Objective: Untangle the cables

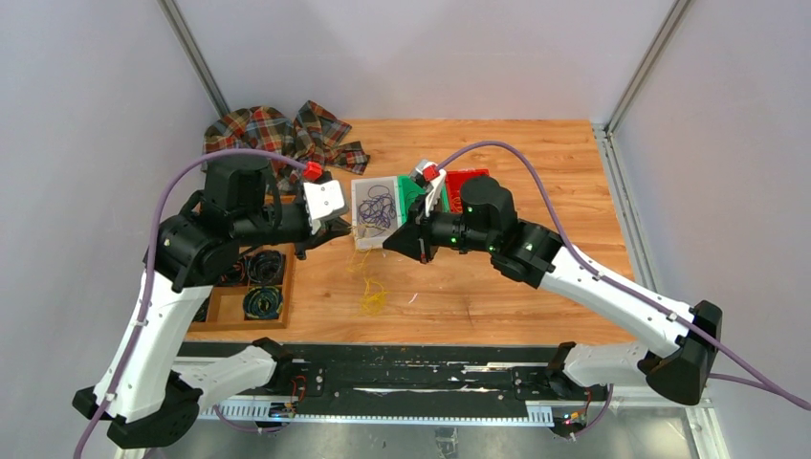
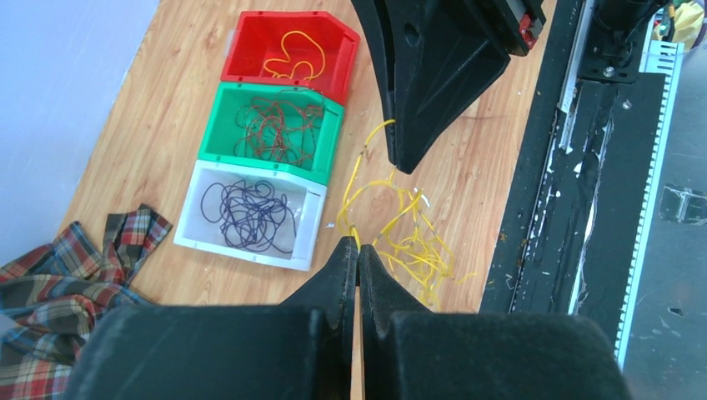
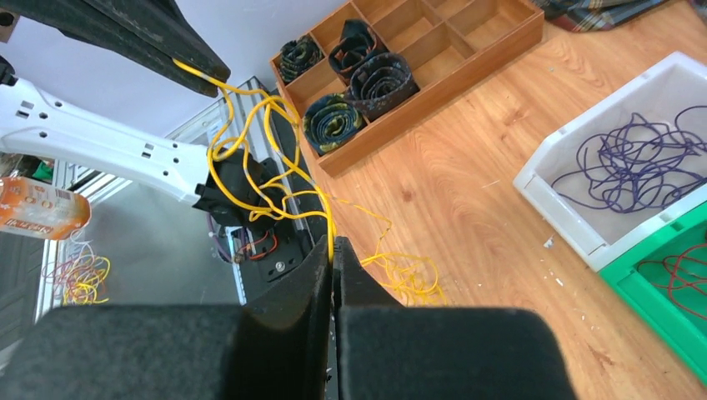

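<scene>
A yellow cable [image 2: 358, 171] is stretched between my two grippers above the table. My left gripper [image 2: 357, 244] is shut on one end of it, and my right gripper [image 3: 333, 244] is shut on another stretch. More yellow cables [image 3: 408, 279] trail down into a loose tangle [image 1: 373, 300] on the wood below. In the top view the left gripper [image 1: 344, 228] and right gripper [image 1: 386, 245] face each other closely, just in front of the white bin [image 1: 358, 239]. Purple cables [image 2: 250, 212] lie in that bin, red-brown ones [image 2: 275, 129] in the green bin [image 2: 215, 125], a yellow one [image 2: 292, 54] in the red bin [image 2: 250, 37].
A wooden tray [image 1: 222, 308] with dark rolled-up cloths stands at the left near edge. A plaid cloth [image 1: 277, 134] lies at the back left. The black rail [image 1: 421, 378] runs along the table's front edge.
</scene>
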You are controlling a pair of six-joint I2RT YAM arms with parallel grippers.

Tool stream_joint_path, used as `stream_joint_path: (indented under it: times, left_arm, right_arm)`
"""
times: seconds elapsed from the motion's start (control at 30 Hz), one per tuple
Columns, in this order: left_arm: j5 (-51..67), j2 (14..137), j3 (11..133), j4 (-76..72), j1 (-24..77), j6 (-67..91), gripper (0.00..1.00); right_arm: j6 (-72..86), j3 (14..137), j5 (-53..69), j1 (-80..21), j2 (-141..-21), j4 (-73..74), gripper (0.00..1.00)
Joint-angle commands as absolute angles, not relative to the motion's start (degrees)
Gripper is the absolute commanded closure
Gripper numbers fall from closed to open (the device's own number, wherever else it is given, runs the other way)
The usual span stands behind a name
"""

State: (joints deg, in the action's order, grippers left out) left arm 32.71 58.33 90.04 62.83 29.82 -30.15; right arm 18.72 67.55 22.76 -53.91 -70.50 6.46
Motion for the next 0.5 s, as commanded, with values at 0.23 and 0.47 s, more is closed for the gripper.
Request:
stream_joint_path:
  times: [0.23,0.47]
  left_arm:
    - [31.90,56.67,89.85,62.75,30.32,-30.87,0.99]
    - [32.03,56.78,89.83,62.75,30.32,-30.77,0.99]
  right_arm:
    - [19.80,66.86,20.42,-53.70,-68.46,3.44,0.85]
    - [21.64,65.91,21.52,-53.84,-68.94,0.35,0.88]
